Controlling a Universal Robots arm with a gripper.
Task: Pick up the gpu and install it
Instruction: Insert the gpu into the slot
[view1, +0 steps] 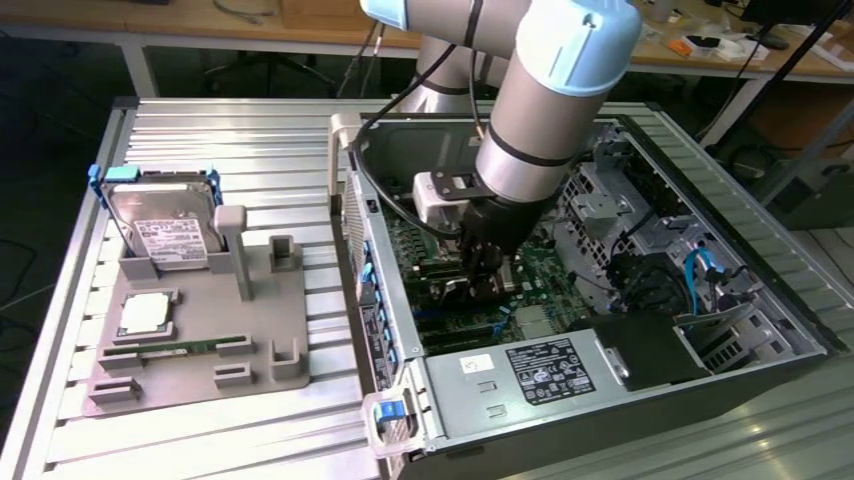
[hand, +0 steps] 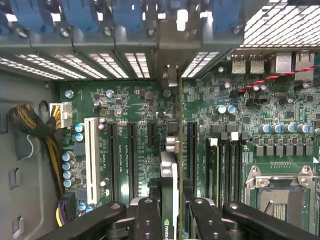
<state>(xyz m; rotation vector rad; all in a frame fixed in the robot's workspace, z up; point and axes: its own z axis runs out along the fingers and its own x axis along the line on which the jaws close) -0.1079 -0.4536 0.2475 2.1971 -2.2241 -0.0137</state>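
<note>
My gripper (view1: 483, 268) reaches down inside the open computer case (view1: 350, 190), just above the green motherboard (hand: 135, 100). It is shut on the gpu (hand: 169, 185), a thin black card seen edge-on between the two black fingers (hand: 147, 220). The card stands upright over a long slot between the black expansion slots. Its silver bracket end (hand: 169, 75) points at the case's rear slot openings. In the exterior view the gpu (view1: 461, 290) is mostly hidden by the gripper and wrist.
A grey holder (view1: 267, 330) at the exterior view's left carries a silver hard drive (view1: 167, 228), a square processor (view1: 144, 313) and a green memory stick (view1: 180, 347). Inside the case sit the power supply (view1: 534, 370), drive cages (view1: 627, 210), blue cables (view1: 701, 268) and the empty processor socket (hand: 280, 197).
</note>
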